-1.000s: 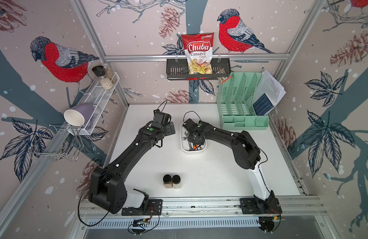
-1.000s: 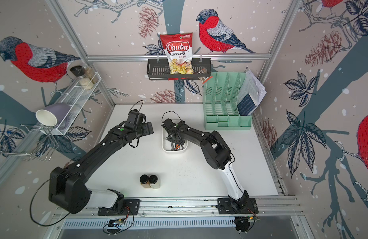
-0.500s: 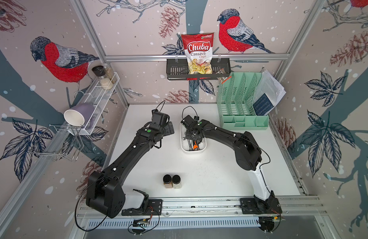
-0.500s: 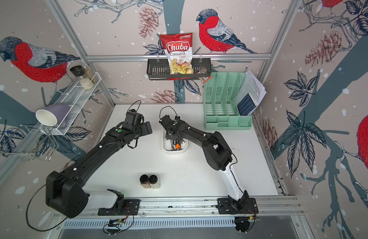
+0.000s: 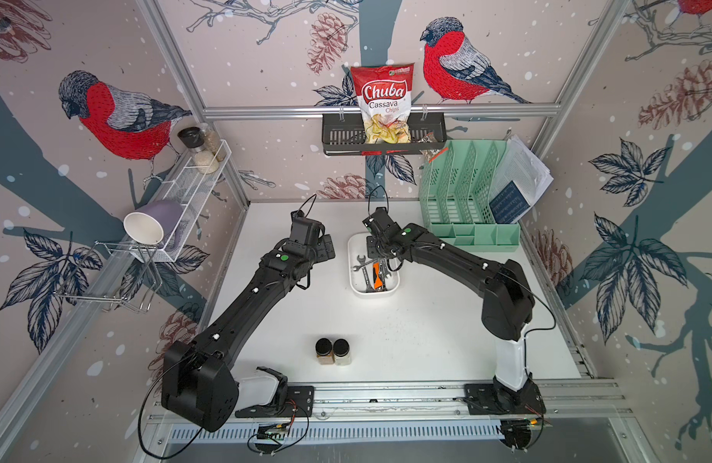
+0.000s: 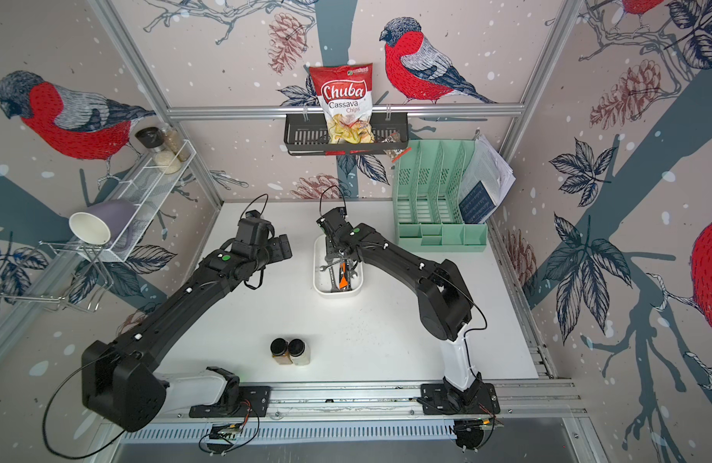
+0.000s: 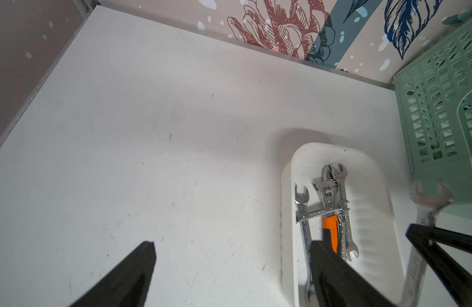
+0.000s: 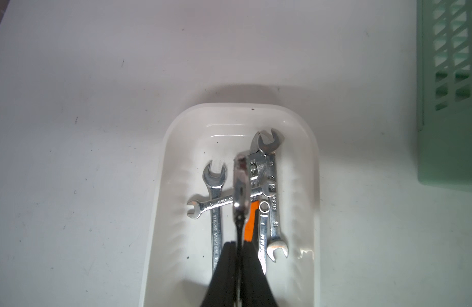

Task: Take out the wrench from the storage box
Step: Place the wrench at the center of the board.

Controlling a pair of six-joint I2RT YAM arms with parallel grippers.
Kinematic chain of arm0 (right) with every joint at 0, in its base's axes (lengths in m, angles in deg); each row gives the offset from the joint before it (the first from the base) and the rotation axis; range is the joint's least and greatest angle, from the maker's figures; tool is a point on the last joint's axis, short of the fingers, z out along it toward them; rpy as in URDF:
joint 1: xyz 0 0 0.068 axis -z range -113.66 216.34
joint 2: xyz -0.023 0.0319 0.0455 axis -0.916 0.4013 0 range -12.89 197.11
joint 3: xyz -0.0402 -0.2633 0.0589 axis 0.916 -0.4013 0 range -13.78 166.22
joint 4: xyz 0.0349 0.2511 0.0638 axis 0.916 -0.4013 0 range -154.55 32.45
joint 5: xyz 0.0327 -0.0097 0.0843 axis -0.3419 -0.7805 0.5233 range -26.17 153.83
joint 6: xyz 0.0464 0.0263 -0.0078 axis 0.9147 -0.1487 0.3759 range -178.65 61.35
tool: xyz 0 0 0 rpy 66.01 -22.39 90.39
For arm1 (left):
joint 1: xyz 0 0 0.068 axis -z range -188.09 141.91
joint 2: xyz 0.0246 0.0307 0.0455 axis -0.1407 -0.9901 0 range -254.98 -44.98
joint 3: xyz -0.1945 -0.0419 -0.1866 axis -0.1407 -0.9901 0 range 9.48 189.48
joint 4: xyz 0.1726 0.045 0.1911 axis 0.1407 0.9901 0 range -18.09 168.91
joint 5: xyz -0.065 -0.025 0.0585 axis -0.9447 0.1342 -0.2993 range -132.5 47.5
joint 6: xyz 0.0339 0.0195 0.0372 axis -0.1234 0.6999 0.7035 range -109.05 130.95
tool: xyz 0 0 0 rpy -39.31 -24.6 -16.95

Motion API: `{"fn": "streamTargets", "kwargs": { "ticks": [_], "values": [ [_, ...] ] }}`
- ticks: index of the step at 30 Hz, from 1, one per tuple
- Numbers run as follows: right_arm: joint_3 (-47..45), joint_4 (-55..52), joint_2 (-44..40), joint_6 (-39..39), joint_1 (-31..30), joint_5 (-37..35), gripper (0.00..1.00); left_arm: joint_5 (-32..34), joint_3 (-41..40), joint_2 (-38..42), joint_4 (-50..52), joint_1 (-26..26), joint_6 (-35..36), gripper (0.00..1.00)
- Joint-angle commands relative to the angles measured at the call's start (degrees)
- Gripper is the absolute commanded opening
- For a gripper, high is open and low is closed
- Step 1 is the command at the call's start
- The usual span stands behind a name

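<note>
Up out of the storage box (image 8: 229,114) the right end effector (image 8: 239,243) has come since a second ago, and the wrench (image 8: 240,186) has come with it. It is squeezed tight on the wrench's handle. The wrench now hangs in the air over the storage box, above the tools that lie in it. More silver wrenches (image 8: 216,202) and a tool with an orange handle (image 8: 249,220) lie crossed in the storage box. The left end effector (image 7: 233,244) is spread wide and holds nothing. It hovers just beside the storage box. The storage box sits on the white desk (image 5: 386,320). A green file holder (image 5: 474,236) stands near the storage box, and two little jars (image 5: 332,354) stand well apart from it.
</note>
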Motion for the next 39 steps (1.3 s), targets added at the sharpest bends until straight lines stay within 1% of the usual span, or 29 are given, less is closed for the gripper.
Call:
{"fn": "streamTargets", "kwargs": {
  "ticks": [1,4,7,10,13,18,24,31,39],
  "values": [
    [-5.5,4.2,-6.0,-3.8,1.2,2.5,0.0,-2.4,-0.1,0.0,-3.1,-0.3,1.7,0.94],
    [-11.9,4.9,-12.2,-4.2,2.4,2.8,0.0,-3.0,0.8,-0.7,-3.0,-0.3,1.9,0.94],
    [-17.4,2.5,-16.0,-3.6,3.1,1.8,0.0,-4.7,1.6,-1.8,-3.0,-0.3,3.8,0.93],
    [-25.3,3.0,-20.2,-2.6,4.1,1.8,0.0,-5.1,2.3,-2.8,-3.2,-0.3,4.5,0.93],
    [-31.3,3.8,-22.7,-2.0,6.3,1.8,0.0,-6.0,3.5,-3.6,-2.8,-0.2,4.2,0.94],
    [-37.7,7.4,-22.9,-2.2,9.0,2.7,0.0,-6.1,3.7,-4.7,-3.2,-0.3,4.3,0.94],
    [-38.9,7.5,-17.9,-2.5,9.7,0.4,0.0,-5.2,2.1,-6.3,-5.2,-0.5,5.0,0.94],
    [-38.0,7.7,-13.4,-4.1,10.7,0.0,0.0,-6.5,0.7,-5.7,-5.7,-2.2,5.1,0.94],
    [-36.1,6.6,-9.2,-5.9,12.0,-2.2,0.0,-7.7,0.1,-5.0,-5.8,-2.3,4.6,0.94]
  ]
}}
